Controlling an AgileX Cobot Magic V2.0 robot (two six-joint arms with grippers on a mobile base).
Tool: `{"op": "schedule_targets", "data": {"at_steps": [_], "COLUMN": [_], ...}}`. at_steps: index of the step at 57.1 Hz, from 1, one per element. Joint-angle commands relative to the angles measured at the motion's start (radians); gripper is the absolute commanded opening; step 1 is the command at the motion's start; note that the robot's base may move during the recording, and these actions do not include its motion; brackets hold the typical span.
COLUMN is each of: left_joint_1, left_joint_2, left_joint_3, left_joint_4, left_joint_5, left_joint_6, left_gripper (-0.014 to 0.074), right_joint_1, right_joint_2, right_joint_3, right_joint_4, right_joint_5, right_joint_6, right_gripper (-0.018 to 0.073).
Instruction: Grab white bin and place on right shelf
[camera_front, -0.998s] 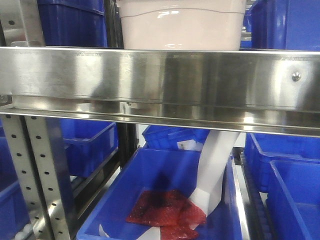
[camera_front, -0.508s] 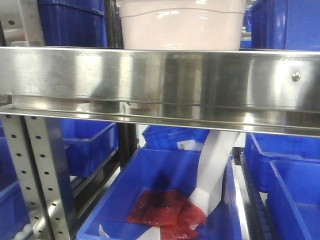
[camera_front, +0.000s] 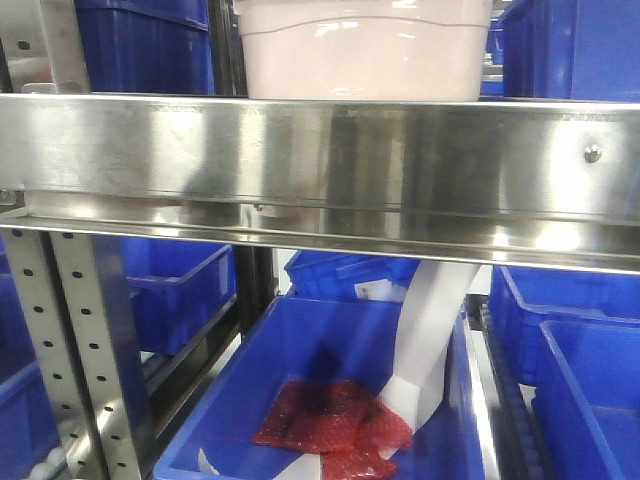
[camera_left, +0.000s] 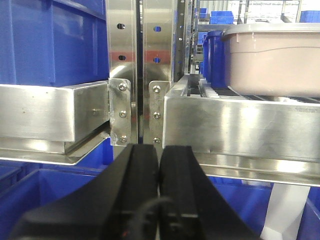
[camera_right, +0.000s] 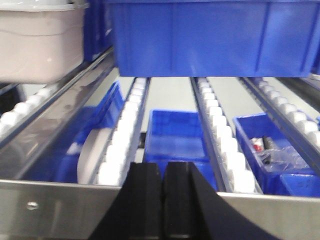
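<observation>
**A:** Where's everything sitting, biggest first?

**B:** I've got the steel shelf (camera_front: 320, 170) filling my front view, its wide beam running straight across. The white bin (camera_front: 365, 50) sits on that level, just behind the beam. From the right wrist I see it resting on the roller tracks (camera_right: 220, 135), which I'd guess let bins slide front to back. A blue bin (camera_right: 210, 37) sits on the same rollers beside it, apart from it. On the level below there's another blue bin (camera_front: 320, 390) with a red bag (camera_front: 335, 425) lying in it.

**A:** So is the job done?

**B:** Judging by where it rests, the white bin looks placed, if this is the right-hand rack.

**A:** And the jaws?

**B:** The left gripper (camera_left: 160, 165) has its jaws pressed together, holding nothing, hanging in front of the posts and below the bin. The right gripper (camera_right: 163, 185) is the same, jaws together and empty, just in front of the beam
</observation>
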Motion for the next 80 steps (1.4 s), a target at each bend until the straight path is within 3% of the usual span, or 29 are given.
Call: {"op": "schedule_targets", "data": {"at_steps": [1, 19, 25, 36, 47, 80], "left_joint_1": [0.001, 0.001, 0.001, 0.001, 0.001, 0.001], "left_joint_2": [-0.003, -0.003, -0.003, -0.003, -0.003, -0.003], "left_joint_3": [0.010, 0.010, 0.010, 0.010, 0.010, 0.010], "left_joint_4": [0.003, 0.003, 0.003, 0.003, 0.003, 0.003], "left_joint_5": [-0.084, -0.084, -0.084, -0.084, -0.084, -0.084], "left_joint_6": [-0.006, -0.006, -0.006, -0.006, -0.006, -0.006], "left_gripper": [-0.0119, -0.0119, -0.0119, -0.0119, -0.0119, -0.0119], "right_joint_1": [0.011, 0.173, 0.175, 0.174, 0.174, 0.174], "right_joint_2": [-0.046, -0.288, -0.289, -0.289, -0.289, -0.289], "right_joint_3": [0.059, 0.323, 0.386, 0.383, 0.383, 0.383], "right_joint_4": [-0.030, -0.028, -0.028, -0.033, -0.032, -0.032], "right_joint_5": [-0.166, -0.291, -0.364, -0.345, -0.357, -0.360], "right_joint_6": [0.029, 0.031, 0.058, 0.066, 0.137, 0.139], "right_gripper": [0.0069, 0.0069, 0.0069, 0.0069, 0.0069, 0.0069]}}
